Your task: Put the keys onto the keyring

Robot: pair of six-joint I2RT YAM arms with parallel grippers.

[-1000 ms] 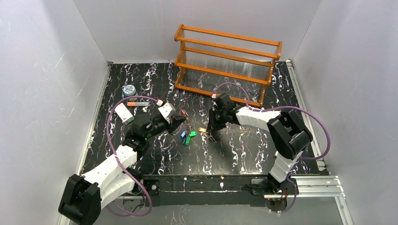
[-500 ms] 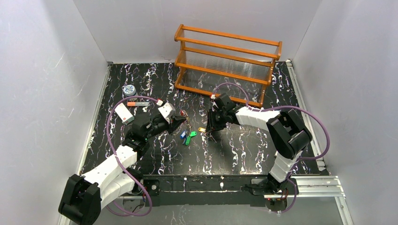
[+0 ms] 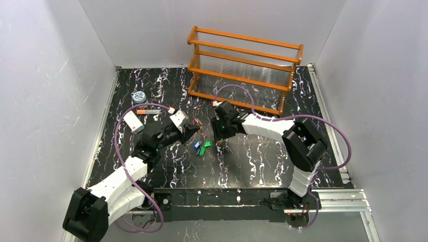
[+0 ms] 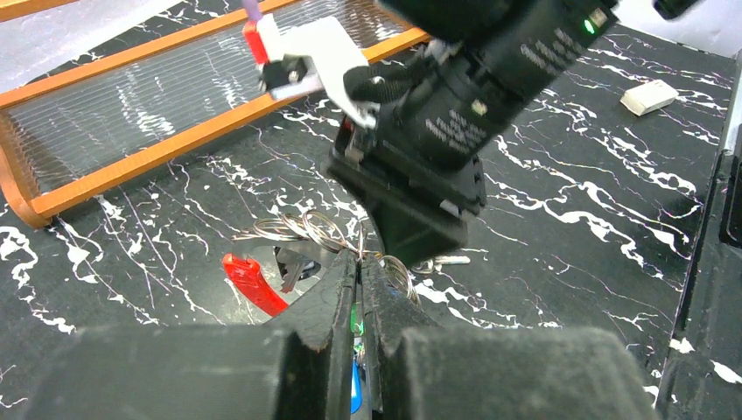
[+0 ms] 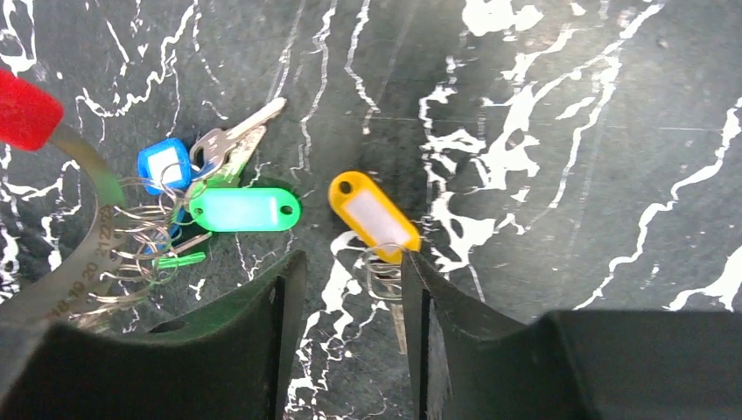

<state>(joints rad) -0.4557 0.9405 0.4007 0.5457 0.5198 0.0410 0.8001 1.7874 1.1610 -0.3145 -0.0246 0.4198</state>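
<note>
Wooden rack (image 3: 242, 75) at the black table's (image 3: 252, 164) back; leftward (close together) a jar (image 3: 139, 96), white card (image 3: 132, 122), orange-tipped stick (image 3: 148, 111).

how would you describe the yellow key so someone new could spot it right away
From the orange wooden rack at the back of the table, come forward to the small cluster of keys on the black marbled top. The yellow key lies apart from the green key and blue key, just ahead of the open right gripper. It alone has an orange-yellow tag.
</note>
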